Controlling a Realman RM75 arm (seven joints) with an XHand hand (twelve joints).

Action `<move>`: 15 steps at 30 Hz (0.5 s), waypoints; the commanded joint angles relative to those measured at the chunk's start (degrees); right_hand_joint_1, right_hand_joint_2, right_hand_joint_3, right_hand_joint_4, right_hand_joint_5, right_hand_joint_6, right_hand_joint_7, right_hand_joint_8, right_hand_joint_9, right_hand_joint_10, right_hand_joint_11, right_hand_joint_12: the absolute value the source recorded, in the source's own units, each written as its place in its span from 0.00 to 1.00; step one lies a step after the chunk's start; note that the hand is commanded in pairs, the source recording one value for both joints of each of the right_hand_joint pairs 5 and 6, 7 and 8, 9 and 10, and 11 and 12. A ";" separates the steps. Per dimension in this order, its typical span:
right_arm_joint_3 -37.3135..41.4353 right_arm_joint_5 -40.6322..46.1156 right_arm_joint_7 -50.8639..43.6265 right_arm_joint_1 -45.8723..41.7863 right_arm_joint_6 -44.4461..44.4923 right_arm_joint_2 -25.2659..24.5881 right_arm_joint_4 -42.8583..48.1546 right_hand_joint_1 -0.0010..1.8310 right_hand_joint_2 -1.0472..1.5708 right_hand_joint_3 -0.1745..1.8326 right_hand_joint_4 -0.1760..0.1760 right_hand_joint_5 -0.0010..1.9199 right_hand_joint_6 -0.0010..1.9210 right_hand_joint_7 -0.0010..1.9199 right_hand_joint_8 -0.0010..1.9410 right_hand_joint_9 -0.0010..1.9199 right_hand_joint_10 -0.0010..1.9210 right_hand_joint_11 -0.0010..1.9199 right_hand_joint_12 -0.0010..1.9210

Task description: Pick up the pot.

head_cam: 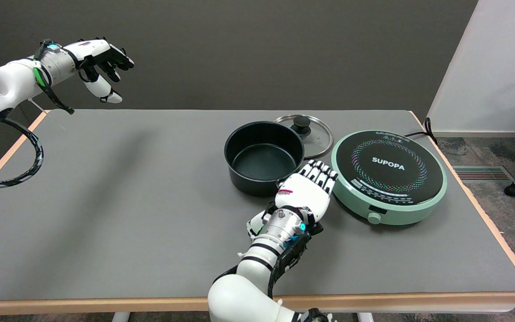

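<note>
An empty black pot (263, 156) stands upright on the grey table, just left of the induction cooker. My right hand (306, 190) is at the pot's near right side, back facing the camera. Its fingers (319, 172) bend downward between the pot's wall and the cooker. The hand covers whatever lies under it, so no handle of the pot shows. Whether the fingers are closed around anything cannot be told from this view.
A glass lid (311, 132) with a black knob lies flat behind the pot. A mint-green induction cooker (389, 176) marked SUPOPA sits right of my hand, its cord running off the table's (105, 201) far right edge. The idle left hand (101, 60) hangs at upper left.
</note>
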 commanded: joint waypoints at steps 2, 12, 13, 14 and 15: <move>0.40 2.36 0.11 0.31 -0.06 0.10 -0.07 0.67 0.35 0.41 0.00 0.01 0.01 0.01 0.01 0.01 0.01 0.01 0.01; 1.14 2.36 0.16 0.39 -0.14 0.18 0.09 0.65 0.35 0.40 0.00 0.01 0.01 0.01 0.01 0.01 0.01 0.01 0.01; 1.19 2.36 0.16 0.36 -0.08 0.21 0.18 0.65 0.35 0.40 0.00 0.01 0.01 0.01 0.01 0.01 0.01 0.01 0.01; 1.20 2.36 0.16 0.31 0.05 0.26 0.33 0.65 0.35 0.39 0.00 0.01 0.01 0.01 0.01 0.01 0.01 0.01 0.01; 1.20 2.36 0.13 0.31 0.16 0.26 0.39 0.65 0.36 0.39 0.00 0.01 0.01 0.01 0.01 0.01 0.01 0.01 0.01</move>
